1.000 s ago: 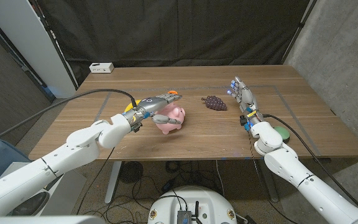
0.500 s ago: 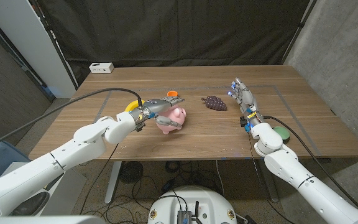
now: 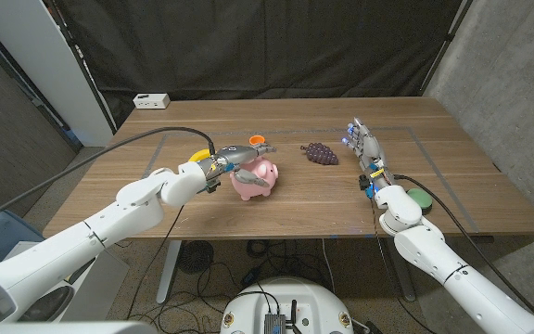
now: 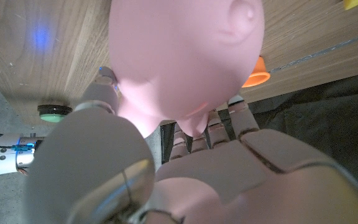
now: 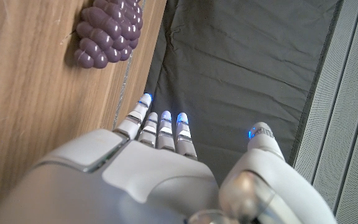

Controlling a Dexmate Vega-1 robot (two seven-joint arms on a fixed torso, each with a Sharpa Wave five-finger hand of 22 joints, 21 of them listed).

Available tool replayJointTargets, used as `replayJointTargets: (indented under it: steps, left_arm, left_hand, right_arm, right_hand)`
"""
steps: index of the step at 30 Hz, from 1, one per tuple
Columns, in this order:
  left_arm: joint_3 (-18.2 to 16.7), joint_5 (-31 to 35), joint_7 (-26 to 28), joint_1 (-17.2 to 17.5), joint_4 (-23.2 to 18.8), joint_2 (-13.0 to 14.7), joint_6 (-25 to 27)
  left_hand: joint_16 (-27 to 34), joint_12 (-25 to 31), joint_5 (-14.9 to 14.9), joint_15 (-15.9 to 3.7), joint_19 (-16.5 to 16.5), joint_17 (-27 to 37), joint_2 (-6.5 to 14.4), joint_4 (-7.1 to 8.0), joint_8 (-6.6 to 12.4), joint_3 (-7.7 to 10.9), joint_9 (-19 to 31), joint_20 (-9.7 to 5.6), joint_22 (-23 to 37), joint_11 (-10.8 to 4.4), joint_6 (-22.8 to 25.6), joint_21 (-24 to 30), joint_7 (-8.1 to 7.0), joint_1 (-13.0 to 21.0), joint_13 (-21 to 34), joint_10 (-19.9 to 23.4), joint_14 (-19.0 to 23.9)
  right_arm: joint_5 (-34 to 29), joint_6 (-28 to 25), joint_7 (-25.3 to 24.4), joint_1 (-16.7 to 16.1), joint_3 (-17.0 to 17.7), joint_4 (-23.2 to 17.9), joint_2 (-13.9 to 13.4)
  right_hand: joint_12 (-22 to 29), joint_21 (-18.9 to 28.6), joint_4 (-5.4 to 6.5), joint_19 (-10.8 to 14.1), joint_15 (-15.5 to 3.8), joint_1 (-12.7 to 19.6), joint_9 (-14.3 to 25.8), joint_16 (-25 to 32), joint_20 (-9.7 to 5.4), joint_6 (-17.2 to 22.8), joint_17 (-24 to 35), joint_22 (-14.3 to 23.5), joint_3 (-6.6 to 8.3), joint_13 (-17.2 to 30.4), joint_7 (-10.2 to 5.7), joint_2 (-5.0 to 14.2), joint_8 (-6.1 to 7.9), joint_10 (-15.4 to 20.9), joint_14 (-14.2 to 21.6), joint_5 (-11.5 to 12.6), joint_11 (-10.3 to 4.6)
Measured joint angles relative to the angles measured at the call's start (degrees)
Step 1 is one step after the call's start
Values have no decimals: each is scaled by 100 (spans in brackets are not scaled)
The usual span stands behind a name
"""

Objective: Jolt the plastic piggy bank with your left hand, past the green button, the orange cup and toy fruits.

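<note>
Nearest the robot, the right hand is standing on its edge above the wooden table, its pale fingers lying straight and close together with blue lights glowing at their tips, the thumb set a little apart, and nothing between them. Just beside that arm's wrist, near the table's right front edge, the round green button is sitting on the wood; the same button is showing small and dark-rimmed in the left wrist view. Toward the middle of the table, the left hand is reaching in from the left and touching the glossy pink plastic piggy bank, which is standing upright on its feet a little left of the table's centre. In the left wrist view the pig's rounded pink body is looming right in front of the hand, with the fingers reaching along its upper side and a thumb-like grey digit alongside (whether they are actually squeezing it or only resting against it, I cannot tell). Behind the left wrist, a yellow toy fruit is peeking out, mostly hidden by the arm. Just beyond the pig's back, the small orange plastic cup is sitting near the fingertips. Farther right, well apart from the pig, the dark purple toy grape bunch is lying on the wood, its knobbly beads clear in the right wrist view. At the far left corner, a small white box is resting on the table edge.
</note>
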Motion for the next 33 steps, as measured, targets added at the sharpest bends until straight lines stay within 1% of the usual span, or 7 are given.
replayJointTargets:
  steps: [4, 6, 9, 10, 16, 24, 33]
  left_arm:
    - [28, -106, -29, -32, 35, -46, 12]
    - [47, -161, -32, -38, 43, -72, 59]
    - [63, -220, -24, -35, 41, -106, 135]
    - [63, -228, -18, -35, 41, -106, 142]
    - [65, -398, 164, 33, 31, -189, 256]
    - [-2, -673, 463, 140, 52, -262, 285]
    - [-151, -999, 766, 251, 39, -324, 264]
  left_hand:
    - [153, 196, 65, 14, 90, 73, -151, 3, 137, 18, 70, 88, 5, -86, 409, 164, 49, 151, 177, 312, 230]
    - [196, 248, 86, 43, 135, 100, -187, 3, 166, 18, 95, 133, 9, -126, 528, 184, 83, 187, 240, 391, 262]
    - [304, 349, 125, 82, 205, 151, -294, 24, 269, 40, 143, 202, 11, -99, 712, 228, 130, 294, 341, 564, 350]
    - [367, 406, 126, 86, 277, 183, -344, 24, 312, 40, 164, 274, 18, -101, 825, 241, 135, 344, 390, 678, 428]
    - [862, 825, 175, 160, 472, 465, -692, 25, 697, 40, 363, 464, 64, -178, 1568, 528, 322, 692, 762, 1406, 861]
    - [1161, 1175, 243, 197, 547, 728, -945, 35, 940, 50, 549, 534, 117, -167, 1972, 809, 465, 945, 1104, 1868, 1169]
    - [1161, 1258, 263, 142, 514, 765, -1015, 67, 984, 141, 629, 500, 160, -138, 2020, 894, 514, 1014, 1253, 1914, 1327]
  right_arm:
    - [10, 23, -12, -16, 8, 10, 9]
    - [20, 38, -12, -25, 12, 22, 19]
    - [31, 65, -13, -31, 16, 33, 28]
    - [31, 65, -13, -34, 17, 38, 32]
    - [59, 100, 8, -41, 18, 65, 51]
    - [72, 115, 24, -53, 24, 67, 54]
    - [90, 151, 58, -62, 39, 43, 45]
  right_hand:
    - [0, 0, 0, 0, 0, 0, 0, 23, 0, 22, 0, 0, 0, 0, -22, 0, 0, 0, 0, 0, 0]
    - [0, 0, -5, -8, 0, 0, 0, 23, 52, 31, 0, 0, 5, 0, -31, 0, 0, 0, 0, 0, 0]
    - [0, -22, -15, 0, 9, 0, 0, 22, 62, 31, 0, 0, 16, 0, -31, 0, 0, 0, 9, 0, 0]
    - [0, -22, -15, 0, 21, 7, 0, 22, 62, 28, 0, 0, 16, 0, -34, 7, 0, 0, 22, 0, 0]
    - [0, -43, -15, 0, 21, 22, 0, 22, 62, 9, 1, 0, 15, -1, -53, 22, 0, -1, 21, 0, 0]
    - [0, -43, -14, 31, 20, 22, 0, 22, 92, 9, 1, -1, 15, -1, -53, 22, 0, -1, 20, 0, 0]
    - [-26, -64, -14, 31, 33, 22, 0, 22, 92, -22, 1, -1, 15, -2, -83, 22, 0, -23, 6, 0, -21]
